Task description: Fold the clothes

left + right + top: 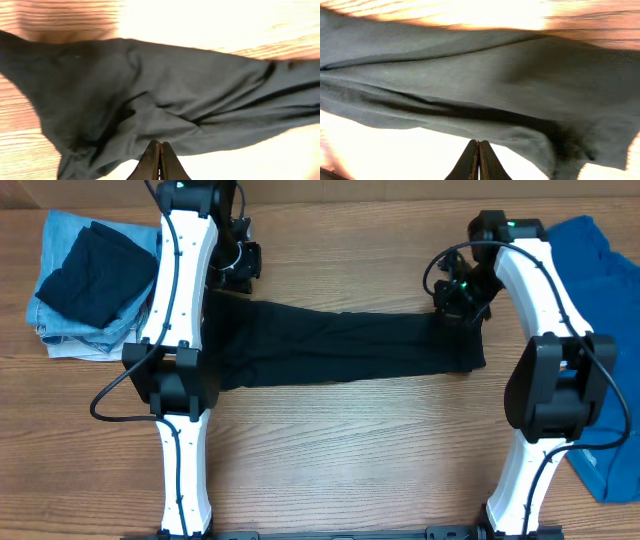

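The left pincer [159,152] is being pressed fully shut, its tips seen against the edge of the black garment [340,345]. The right pincer [478,152] is likewise being held shut against the view of that soft, creased, matte fabric. Whether cloth is being pinched cannot be told. The garment is being seen laid out as a long band across the middle of the wood-grain worktop [350,450].

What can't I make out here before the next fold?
- Overhead: black garment's left end, hidden under the left arm.
- Overhead: blue garment, cropped by the right edge.
- All views: whether cloth is being pinched by either pincer.
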### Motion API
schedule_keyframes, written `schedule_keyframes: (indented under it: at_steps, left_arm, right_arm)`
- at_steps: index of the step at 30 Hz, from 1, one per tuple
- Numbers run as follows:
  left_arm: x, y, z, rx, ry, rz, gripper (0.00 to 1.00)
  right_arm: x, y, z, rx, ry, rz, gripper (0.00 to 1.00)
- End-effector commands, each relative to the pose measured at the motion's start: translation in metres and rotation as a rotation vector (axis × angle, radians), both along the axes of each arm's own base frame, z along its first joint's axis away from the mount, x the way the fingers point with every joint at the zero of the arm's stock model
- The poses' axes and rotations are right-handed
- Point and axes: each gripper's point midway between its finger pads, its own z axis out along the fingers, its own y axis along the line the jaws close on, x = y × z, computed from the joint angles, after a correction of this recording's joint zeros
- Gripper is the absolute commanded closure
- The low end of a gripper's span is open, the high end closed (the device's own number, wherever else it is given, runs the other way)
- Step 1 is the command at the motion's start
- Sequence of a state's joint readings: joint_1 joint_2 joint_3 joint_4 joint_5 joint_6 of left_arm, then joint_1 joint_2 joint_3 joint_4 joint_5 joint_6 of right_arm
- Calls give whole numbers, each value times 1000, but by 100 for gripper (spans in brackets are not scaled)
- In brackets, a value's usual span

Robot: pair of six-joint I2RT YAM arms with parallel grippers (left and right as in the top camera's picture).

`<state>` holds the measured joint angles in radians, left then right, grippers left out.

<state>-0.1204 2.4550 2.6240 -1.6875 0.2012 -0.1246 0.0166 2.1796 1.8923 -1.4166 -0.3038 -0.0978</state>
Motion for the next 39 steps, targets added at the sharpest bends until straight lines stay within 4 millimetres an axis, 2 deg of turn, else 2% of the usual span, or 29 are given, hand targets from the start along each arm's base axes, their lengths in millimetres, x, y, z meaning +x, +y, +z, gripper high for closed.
schedule_keyframes:
  at_steps: [1, 2, 4, 6, 7, 10, 14, 16, 18, 20, 24, 29, 32, 34, 37, 39]
  left_arm:
    - [-22, -1, 70, 53, -138, -1, 96]
    - [-42, 15, 85, 170, -155, 37, 96]
    - [-76, 24, 86, 238, -107, 66, 96]
    - [-93, 27, 66, 249, -40, 66, 96]
    - [-97, 28, 43, 260, 8, 68, 96]
    - [-96, 35, -19, 268, 52, 91, 96]
    - [-79, 40, -57, 246, -14, 122, 96]
    - [-69, 39, -68, 239, -60, 126, 96]
    - [-55, 36, -77, 222, -125, 132, 96]
    - [-51, 32, -80, 198, -142, 132, 96]
    - [-59, 36, -88, 209, -119, 135, 96]
    - [-63, 41, -121, 228, -149, 113, 95]
    - [-59, 44, -124, 252, -179, 64, 93]
    - [-55, 57, -122, 328, -202, 40, 93]
    - [-50, 71, -120, 374, -223, -22, 93]
    - [-48, 83, -120, 378, -221, -1, 94]
  right_arm:
    - [3, 7, 16, 21, -42, 8, 96]
    - [3, 8, 16, 19, -35, -10, 96]
    - [3, 9, 16, 18, -29, -31, 96]
    - [6, 11, 16, 18, -39, -27, 96]
    - [8, 10, 12, -1, -45, -41, 96]
    - [11, 9, -10, -36, -63, -37, 96]
    - [18, 17, -34, -36, -119, -9, 96]
    - [22, 18, -35, -35, -135, -5, 96]
    - [27, 18, -34, -33, -157, -6, 96]
    - [27, 18, -34, -33, -155, -6, 96]
    - [21, 17, -44, -39, -138, -6, 96]
    - [5, 12, -65, -64, -96, -5, 96]
    - [-2, -7, -76, -176, -77, -1, 96]
    - [-4, -33, -78, -310, -69, -5, 96]
    - [13, -59, -77, -373, -130, -53, 96]
    - [21, -79, -76, -412, -158, -92, 96]
